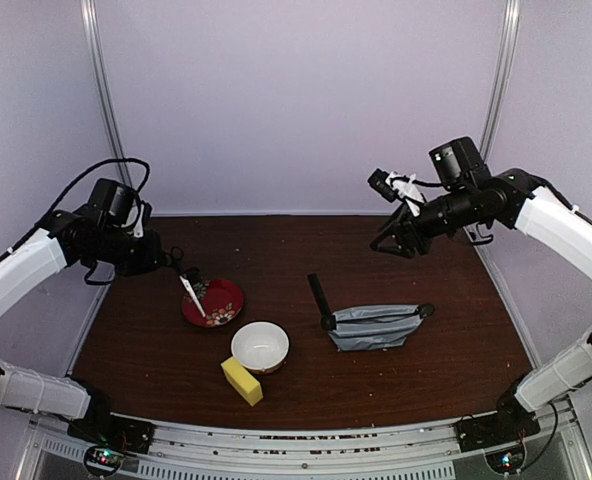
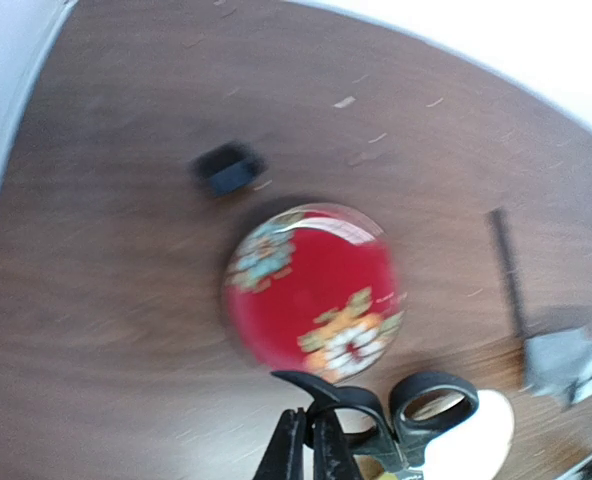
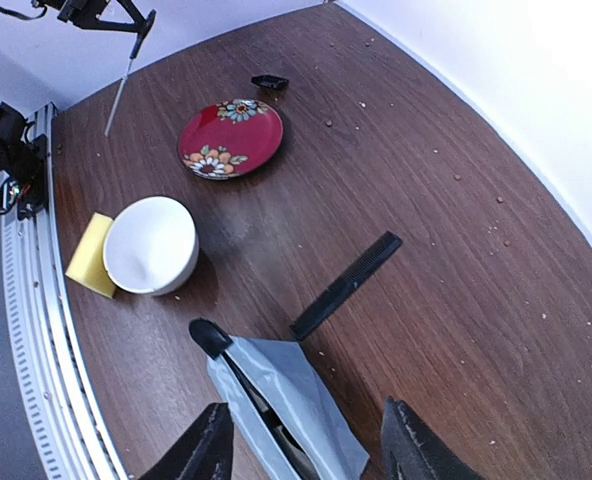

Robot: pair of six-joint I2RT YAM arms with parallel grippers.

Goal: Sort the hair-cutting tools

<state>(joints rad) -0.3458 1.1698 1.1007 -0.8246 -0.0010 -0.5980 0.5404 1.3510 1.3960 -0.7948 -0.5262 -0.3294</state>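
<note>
Scissors (image 1: 193, 297) held over plate (image 1: 228, 293).
Closed left gripper (image 2: 311, 440) clamps scissors; right gripper (image 1: 396, 240) jaws apart, well right of plate; open table (image 1: 286, 260) between plate and comb (image 1: 321, 300).

The bowl (image 1: 260, 346) sits before the plate (image 1: 228, 300), sponge (image 1: 241, 381) touching its front, comb (image 1: 320, 298) and pouch (image 1: 376, 327) to their right.
</note>
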